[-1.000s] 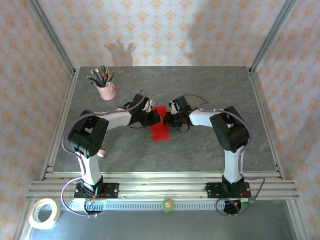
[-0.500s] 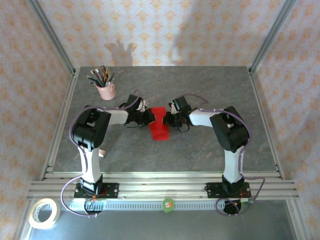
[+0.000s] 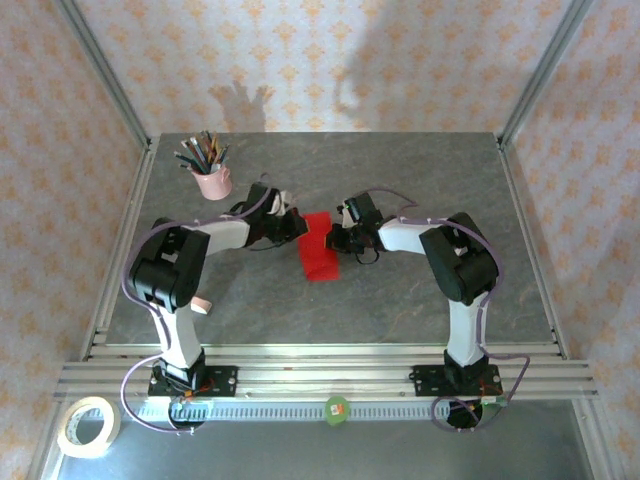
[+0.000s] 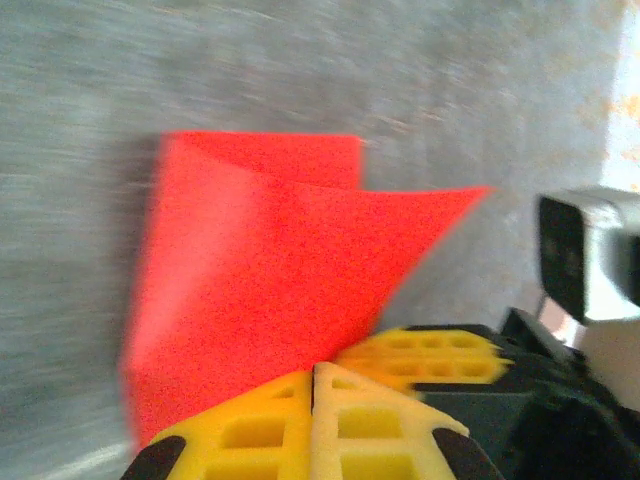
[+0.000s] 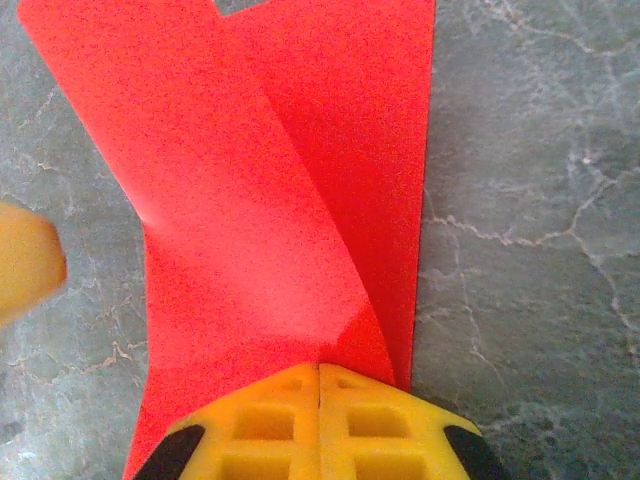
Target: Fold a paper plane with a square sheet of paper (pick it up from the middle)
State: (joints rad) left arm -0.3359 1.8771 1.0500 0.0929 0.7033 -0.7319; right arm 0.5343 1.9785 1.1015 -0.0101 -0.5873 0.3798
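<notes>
the paper plane (image 3: pixel 318 252) lies half folded in the middle of the table (image 3: pixel 400 305), between the two arms. the right gripper (image 5: pixel 320 385) is pinched tight on a raised flap of it. the left gripper (image 4: pixel 314 388) is closed too, holding nothing as far as i can see, just beside the paper's left edge. a pink cup (image 3: pixel 212 183) stands well apart, far left.

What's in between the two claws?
The red paper lies half folded on the table between the left claw and the right claw. Both claws are shut, one at each side edge. The top view shows it.
</notes>
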